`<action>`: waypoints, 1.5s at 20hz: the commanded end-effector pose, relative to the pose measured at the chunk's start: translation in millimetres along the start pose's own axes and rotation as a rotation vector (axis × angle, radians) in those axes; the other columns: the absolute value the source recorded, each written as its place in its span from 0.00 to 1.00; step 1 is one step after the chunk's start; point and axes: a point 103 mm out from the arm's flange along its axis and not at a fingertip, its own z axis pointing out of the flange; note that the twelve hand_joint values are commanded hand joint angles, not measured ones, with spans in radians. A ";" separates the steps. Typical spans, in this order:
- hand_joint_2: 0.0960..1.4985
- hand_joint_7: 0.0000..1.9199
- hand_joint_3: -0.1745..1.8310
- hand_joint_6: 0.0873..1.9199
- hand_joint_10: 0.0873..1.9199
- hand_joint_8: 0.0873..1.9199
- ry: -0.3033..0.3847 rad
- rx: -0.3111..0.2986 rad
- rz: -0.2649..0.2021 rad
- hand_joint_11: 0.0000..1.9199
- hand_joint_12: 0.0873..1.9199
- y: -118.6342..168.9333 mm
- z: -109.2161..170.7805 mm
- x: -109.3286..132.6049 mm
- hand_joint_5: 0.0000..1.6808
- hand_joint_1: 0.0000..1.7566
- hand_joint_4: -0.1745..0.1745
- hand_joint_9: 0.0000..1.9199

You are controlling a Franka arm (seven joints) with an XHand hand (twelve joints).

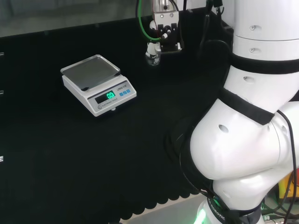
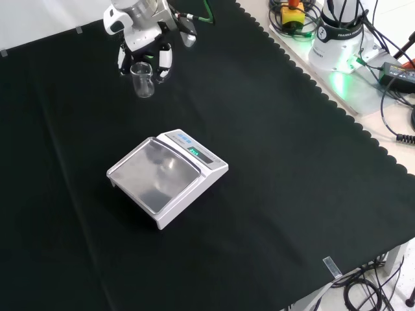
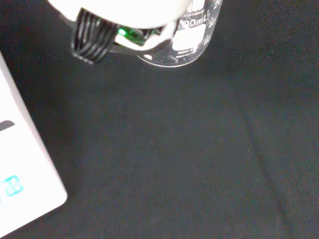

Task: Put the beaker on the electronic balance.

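**Robot hand at the beaker, balance waiting with a bare pan**

The robot hand (image 2: 144, 48) stood at the far side of the table (image 2: 292, 168), its fingers (image 2: 165, 61) hanging down on both sides of a small clear glass beaker (image 2: 142, 80). In the front view the fingers were close around the upper part of the beaker and held the glass. The beaker was upright, and its base was well above the black cloth. It looked empty, as far as clear glass allows to judge.

The electronic balance (image 2: 167, 177) was well apart from the beaker, nearer to the camera in the front view and to the left in the head view. Its metal pan (image 1: 91, 72) carried nothing, so the placing was not yet done. The pan faced up and was free on all sides, which should make it easy to set the beaker down from above.

On the beaker wall, the wrist view showed white volume marks and a white label patch. The balance had a lit green display and blue buttons.
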 end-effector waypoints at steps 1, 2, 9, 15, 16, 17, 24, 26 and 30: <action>0.38 0.62 0.42 0.33 0.34 0.40 -0.027 0.007 -0.013 0.80 0.37 -13.0 -20.2 15.2 0.52 0.73 0.00 0.73; 0.38 0.62 0.42 0.33 0.33 0.40 -0.029 0.003 -0.015 0.80 0.37 -13.3 -21.4 16.7 0.52 0.73 0.00 0.73; 0.38 0.62 0.42 0.33 0.33 0.40 -0.031 -0.010 -0.071 0.80 0.37 -5.5 -25.2 41.2 0.52 0.73 0.00 0.73; 0.38 0.62 0.42 0.33 0.33 0.40 -0.018 -0.025 -0.175 0.80 0.37 8.1 -25.9 76.8 0.51 0.73 0.00 0.74; 0.38 0.62 0.42 0.33 0.33 0.40 -0.018 -0.028 -0.192 0.80 0.37 9.9 -25.9 81.9 0.51 0.73 0.00 0.74; 0.38 0.62 0.42 0.33 0.32 0.40 -0.019 -0.031 -0.208 0.80 0.37 11.6 -26.3 88.1 0.51 0.73 0.00 0.74; 0.38 0.62 0.42 0.33 0.32 0.40 -0.011 -0.041 -0.292 0.80 0.37 17.3 -30.6 125.0 0.51 0.72 0.00 0.74; 0.38 0.62 0.42 0.33 0.32 0.40 -0.015 -0.039 -0.310 0.80 0.37 18.3 -31.8 136.6 0.51 0.72 0.00 0.74; 0.38 0.62 0.42 0.33 0.32 0.40 -0.018 -0.029 -0.363 0.81 0.37 18.7 -30.0 156.3 0.51 0.72 0.00 0.74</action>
